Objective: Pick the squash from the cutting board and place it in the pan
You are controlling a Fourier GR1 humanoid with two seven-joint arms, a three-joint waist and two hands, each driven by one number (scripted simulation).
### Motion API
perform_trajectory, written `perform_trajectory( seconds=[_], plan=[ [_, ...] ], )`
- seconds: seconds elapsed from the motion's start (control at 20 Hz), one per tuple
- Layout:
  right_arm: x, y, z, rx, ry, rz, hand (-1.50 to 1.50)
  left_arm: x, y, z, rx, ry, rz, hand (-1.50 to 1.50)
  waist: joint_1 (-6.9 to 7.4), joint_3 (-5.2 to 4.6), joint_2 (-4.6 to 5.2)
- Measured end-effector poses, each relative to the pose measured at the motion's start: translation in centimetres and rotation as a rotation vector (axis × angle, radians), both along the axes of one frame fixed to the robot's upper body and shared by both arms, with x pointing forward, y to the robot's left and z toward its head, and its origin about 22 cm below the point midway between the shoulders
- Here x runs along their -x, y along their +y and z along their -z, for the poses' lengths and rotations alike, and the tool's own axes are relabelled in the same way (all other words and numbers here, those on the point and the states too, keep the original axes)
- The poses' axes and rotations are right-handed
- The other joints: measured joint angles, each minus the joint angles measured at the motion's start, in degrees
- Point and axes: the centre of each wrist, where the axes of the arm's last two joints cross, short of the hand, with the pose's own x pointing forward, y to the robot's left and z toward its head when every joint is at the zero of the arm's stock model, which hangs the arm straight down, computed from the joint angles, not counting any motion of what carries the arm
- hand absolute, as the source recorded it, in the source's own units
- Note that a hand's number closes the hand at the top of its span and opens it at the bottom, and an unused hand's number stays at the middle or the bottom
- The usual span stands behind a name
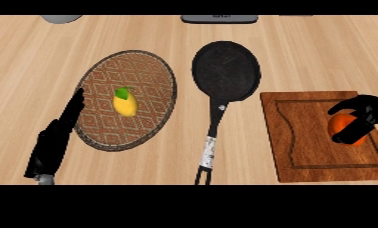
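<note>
An orange squash lies on the wooden cutting board at the right. My right hand is curled round it, fingers over its top and right side, hiding much of it. The black pan sits in the middle of the counter, its long handle pointing toward me; nothing lies in it. My left hand rests open at the lower left, fingers straight and pointing up along the edge of a round patterned mat.
A round brown patterned mat lies left of the pan with a yellow lemon on it. A grey object and a grey rounded object sit at the counter's far edge.
</note>
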Motion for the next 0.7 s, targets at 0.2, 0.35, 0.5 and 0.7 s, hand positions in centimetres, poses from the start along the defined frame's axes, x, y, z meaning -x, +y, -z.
perform_trajectory(
  seconds=[0.2,0.35,0.5,0.7],
  plan=[
    [0.3,0.2,0.7,-0.027,-0.022,0.033,1.50,-0.1,-0.6,-0.1,-0.010,-0.002,0.000,0.00,-0.15,-0.29,-0.16],
    [0.4,0.3,1.0,-0.052,-0.035,0.052,1.50,0.0,-0.2,0.0,-0.012,-0.007,0.000,0.00,-0.19,-0.43,-0.23],
    [0.3,0.4,0.9,-0.036,-0.062,0.039,1.50,-0.1,-0.4,-0.3,-0.011,-0.004,0.001,0.00,-0.18,-0.41,-0.21],
    [0.6,0.5,1.3,0.052,-0.130,-0.077,1.50,-0.5,-0.3,-0.5,-0.007,-0.003,0.004,0.00,0.03,-0.22,-0.05]
  ],
)
